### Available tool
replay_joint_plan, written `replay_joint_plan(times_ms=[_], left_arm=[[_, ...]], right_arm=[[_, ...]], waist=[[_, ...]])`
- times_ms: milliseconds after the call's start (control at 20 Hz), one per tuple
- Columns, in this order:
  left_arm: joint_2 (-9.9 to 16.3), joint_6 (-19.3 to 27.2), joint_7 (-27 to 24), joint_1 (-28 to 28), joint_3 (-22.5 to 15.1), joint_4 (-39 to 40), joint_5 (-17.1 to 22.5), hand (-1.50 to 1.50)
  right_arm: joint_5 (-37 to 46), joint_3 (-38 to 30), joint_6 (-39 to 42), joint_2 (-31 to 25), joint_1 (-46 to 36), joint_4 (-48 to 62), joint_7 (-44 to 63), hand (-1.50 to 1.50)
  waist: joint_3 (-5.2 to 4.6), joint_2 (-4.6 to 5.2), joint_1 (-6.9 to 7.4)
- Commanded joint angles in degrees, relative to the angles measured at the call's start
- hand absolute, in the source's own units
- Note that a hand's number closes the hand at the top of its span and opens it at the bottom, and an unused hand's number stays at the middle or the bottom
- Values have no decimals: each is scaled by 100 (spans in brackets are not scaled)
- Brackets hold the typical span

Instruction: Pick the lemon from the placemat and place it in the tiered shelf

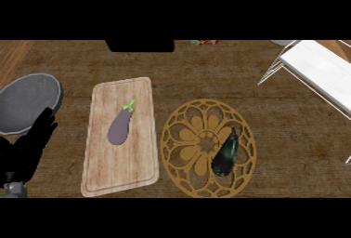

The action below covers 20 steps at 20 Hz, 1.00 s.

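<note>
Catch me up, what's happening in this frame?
Nothing is being handled yet. The left hand rests open at the view's left edge, fingers up, in front of a grey plate. An eggplant lies on the wooden cutting board. A dark green, elongated vegetable lies on the round gold placemat; no lemon shows. The white tiered shelf stands at upper right. The right hand isn't visible.

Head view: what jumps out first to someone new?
A purple eggplant lies on a pale wooden cutting board at centre-left. Right of it, a dark green vegetable lies on a round golden openwork placemat; no lemon shows. The left hand rests open at the left edge beside a grey plate, and a white tiered shelf fills the upper right.
</note>
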Motion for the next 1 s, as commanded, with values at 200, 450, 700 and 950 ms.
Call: replay_joint_plan(times_ms=[200,450,700,950], left_arm=[[-183,-12,-304,77,-19,197,-113,0],[-164,-3,-43,-96,19,30,-126,0],[-84,-177,72,134,71,-226,-42,0],[-79,-128,306,-16,123,-465,7,0]], right_arm=[[13,-543,-302,-798,166,1104,-400,150],[-116,-681,-997,-832,188,1725,-585,150],[-481,-1170,-1489,-1114,285,2406,-959,150],[-173,-1322,-2424,-1045,538,2762,-614,150]], waist=[[2,16,-4],[4,15,13],[6,15,33],[8,19,53]])
